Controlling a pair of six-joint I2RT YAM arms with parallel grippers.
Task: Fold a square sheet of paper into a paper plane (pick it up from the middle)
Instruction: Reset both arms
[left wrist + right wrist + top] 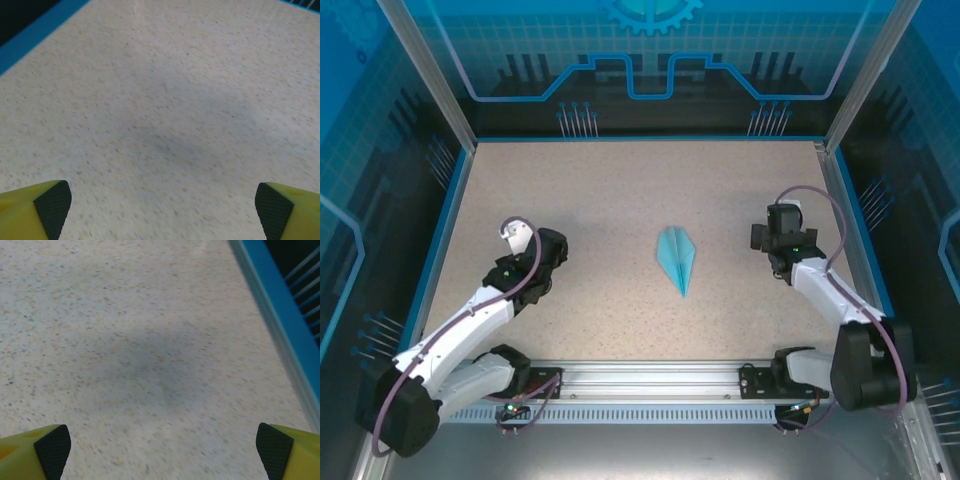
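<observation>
The paper plane [678,258] lies flat on the table, a slim turquoise dart with its point toward the near edge and a central crease. My left gripper [516,233] hovers well to its left. In the left wrist view that gripper [162,210] is open, its black pads [52,207] wide apart over bare table. My right gripper [780,225] hangs to the plane's right, apart from it. The right wrist view shows it [162,450] open too, with pads [274,449] spread and nothing between them.
The speckled beige table [620,190] is bordered by a blue rim [272,305] and enclosure walls. The blue rim [35,35] runs close by the left gripper as well. A metal rail [650,385] with the arm bases spans the near edge.
</observation>
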